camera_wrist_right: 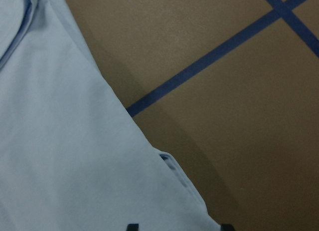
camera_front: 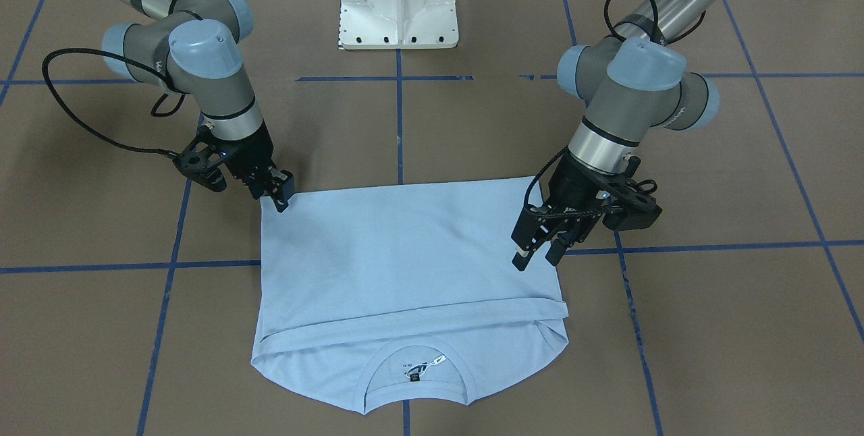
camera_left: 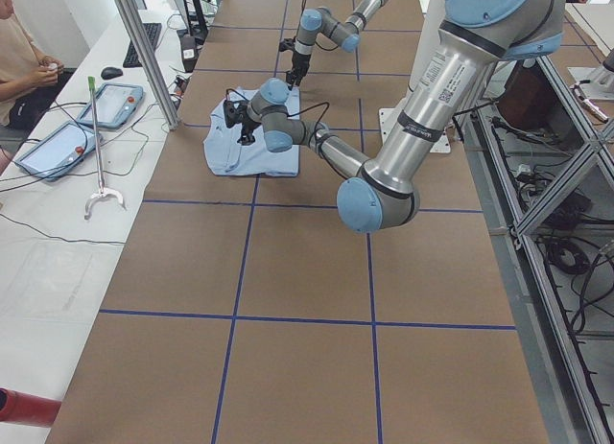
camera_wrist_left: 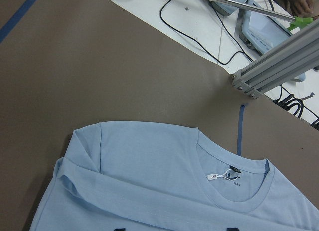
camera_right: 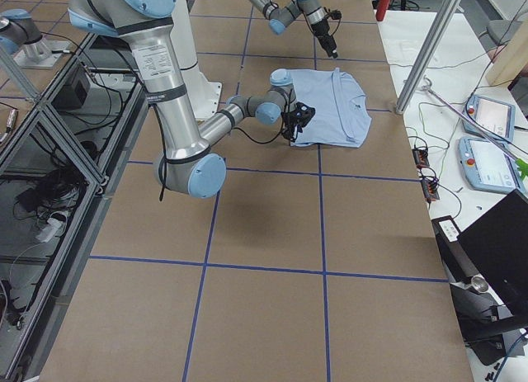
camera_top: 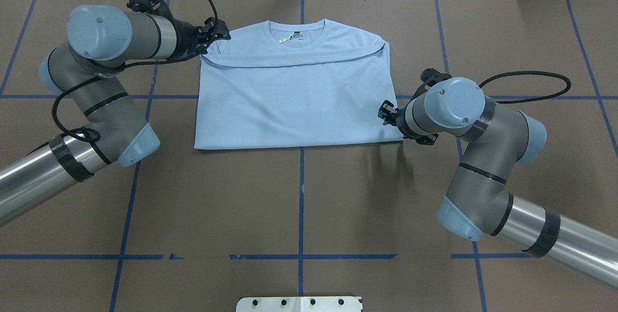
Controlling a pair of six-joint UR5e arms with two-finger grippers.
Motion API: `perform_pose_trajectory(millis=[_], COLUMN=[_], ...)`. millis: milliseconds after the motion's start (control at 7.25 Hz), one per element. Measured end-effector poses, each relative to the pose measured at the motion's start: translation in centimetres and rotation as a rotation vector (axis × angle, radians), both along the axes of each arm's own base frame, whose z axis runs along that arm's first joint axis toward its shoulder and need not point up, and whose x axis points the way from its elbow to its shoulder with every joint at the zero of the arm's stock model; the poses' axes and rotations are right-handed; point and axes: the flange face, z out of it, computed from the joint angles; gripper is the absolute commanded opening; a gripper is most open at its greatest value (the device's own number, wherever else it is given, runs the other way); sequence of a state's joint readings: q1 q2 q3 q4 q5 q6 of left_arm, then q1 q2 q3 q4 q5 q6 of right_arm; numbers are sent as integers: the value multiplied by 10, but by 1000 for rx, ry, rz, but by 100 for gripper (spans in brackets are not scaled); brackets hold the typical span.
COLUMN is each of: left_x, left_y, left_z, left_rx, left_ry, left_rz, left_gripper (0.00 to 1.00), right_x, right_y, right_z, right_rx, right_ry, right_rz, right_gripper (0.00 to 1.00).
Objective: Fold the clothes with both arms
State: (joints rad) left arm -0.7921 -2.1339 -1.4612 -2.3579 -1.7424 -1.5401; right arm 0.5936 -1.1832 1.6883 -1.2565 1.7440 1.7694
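Note:
The light blue T-shirt (camera_front: 405,254) lies flat on the brown table, folded in half, its hem lying across the chest just below the ribbed collar (camera_front: 415,382) and neck label (camera_front: 422,365). The sleeves are tucked in. The palm print is hidden. My left gripper (camera_front: 540,254) is open and empty, hovering above the shirt's side edge near the shoulder (camera_top: 219,32). The left wrist view shows the collar and label (camera_wrist_left: 224,176). My right gripper (camera_front: 280,196) is open, low at the shirt's near folded corner (camera_top: 386,111). The right wrist view shows that corner (camera_wrist_right: 179,176) between its tips.
The white pedestal base (camera_front: 399,1) stands behind the shirt at the robot's side. Blue tape lines (camera_top: 301,196) cross the brown table. Beyond the far edge are an aluminium post (camera_wrist_left: 274,66), cables and tablets (camera_left: 106,104), with a seated person (camera_left: 19,60).

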Motion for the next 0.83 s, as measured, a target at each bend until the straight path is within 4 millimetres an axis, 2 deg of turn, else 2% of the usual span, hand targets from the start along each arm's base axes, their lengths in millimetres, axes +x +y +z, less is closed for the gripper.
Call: perform_pose_trajectory(millis=[138,276,414,552,828], left_x=[0,0,0,-1,-2], left_y=[0,0,0,0,0], left_z=[1,1,1,1,8], left_rx=[-1,-1,-1,-1,-7], left_ry=[-1,-1,-1,-2,-8], left_rz=[-1,-1,-1,-2,-5], left_gripper=[75,75,75,75,75], right_x=[-3,-6,-7,-7,-7], right_y=[3,5,6,6,6], right_z=[3,5,6,8,10], right_rx=[-8,-12,-13,-14,-17], right_ry=[3,6,8,11,17], right_rz=[-3,-7,-9,-8,-6], right_gripper=[62,54,40,33,0])
